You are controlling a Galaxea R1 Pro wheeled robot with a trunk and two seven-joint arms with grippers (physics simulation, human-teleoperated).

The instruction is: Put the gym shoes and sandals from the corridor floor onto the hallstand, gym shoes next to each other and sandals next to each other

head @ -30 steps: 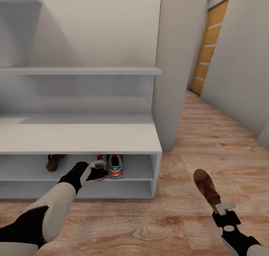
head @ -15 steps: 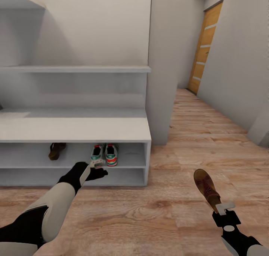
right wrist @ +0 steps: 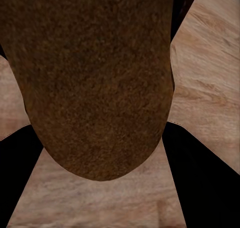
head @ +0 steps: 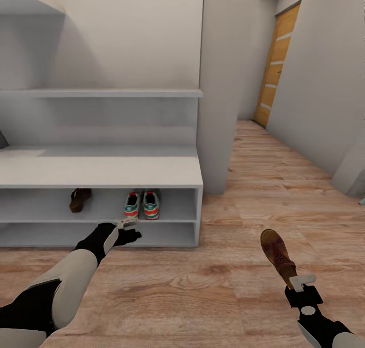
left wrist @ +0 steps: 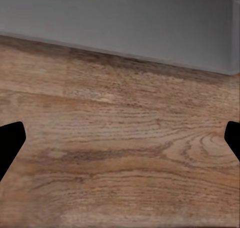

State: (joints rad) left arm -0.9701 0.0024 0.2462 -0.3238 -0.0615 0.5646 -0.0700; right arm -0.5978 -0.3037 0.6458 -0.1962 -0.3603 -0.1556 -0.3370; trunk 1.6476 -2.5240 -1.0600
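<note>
**Sandal in right gripper, sneakers on rack**

Head view: right gripper (head: 298, 283) clamps a brown sandal (head: 277, 255) above the corridor floor (head: 203, 287). Left gripper (head: 129, 225) hangs before the hallstand (head: 101, 171); gym shoes (head: 142, 205) just beyond it, second sandal (head: 80, 199) further left.

Left wrist view: fingers (left wrist: 10, 143) apart over planks.

Right wrist view: sandal sole (right wrist: 95, 83) between the fingers.

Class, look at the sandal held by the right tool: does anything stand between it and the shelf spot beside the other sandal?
Nothing visible blocks it. The sandal in the right tool has bare floor before the hallstand; the shelf around the other sandal is open.
</note>
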